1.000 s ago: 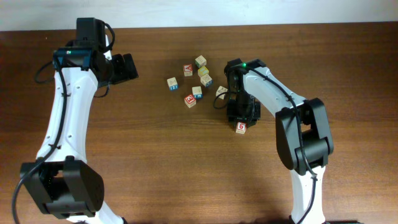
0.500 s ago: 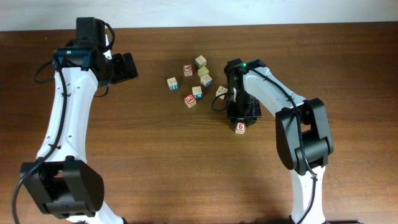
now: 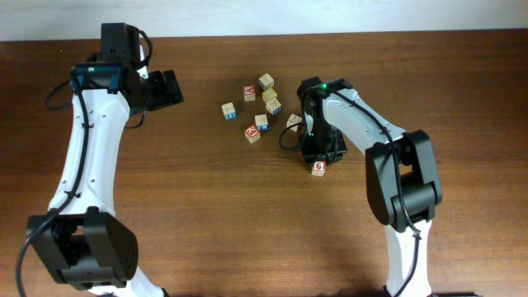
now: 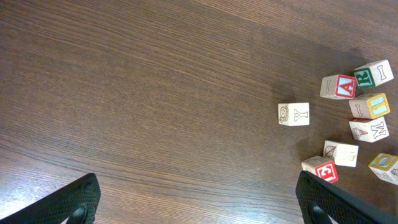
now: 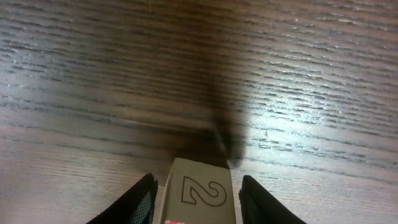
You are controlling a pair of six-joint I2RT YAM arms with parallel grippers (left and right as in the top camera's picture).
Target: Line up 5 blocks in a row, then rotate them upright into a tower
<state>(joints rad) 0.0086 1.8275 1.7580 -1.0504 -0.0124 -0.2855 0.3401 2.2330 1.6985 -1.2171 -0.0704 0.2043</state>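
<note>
Right claw (image 3: pixel 318 153) over the block with the red 6 (image 3: pixel 318 168), just right of centre on the table (image 3: pixel 206 206); left claw (image 3: pixel 169 89) at upper left.

In the overhead view the cube lay square to the frame with its red 6 face turned up and the digit reading upright. As a cube it had no long axis to speak of. In the right wrist view the same block (image 5: pixel 198 193) sat at the bottom edge between the fingers (image 5: pixel 142 199), showing an outlined 2 lying on its side. The right claw was spread slightly wider than the cube, with a thin gap on each side. The other blocks (image 3: pixel 261 122) lay in a loose cluster up and left of it, at mixed angles. The left claw (image 4: pixel 199 202) was spread wide above bare wood, well apart from the cluster.
</note>
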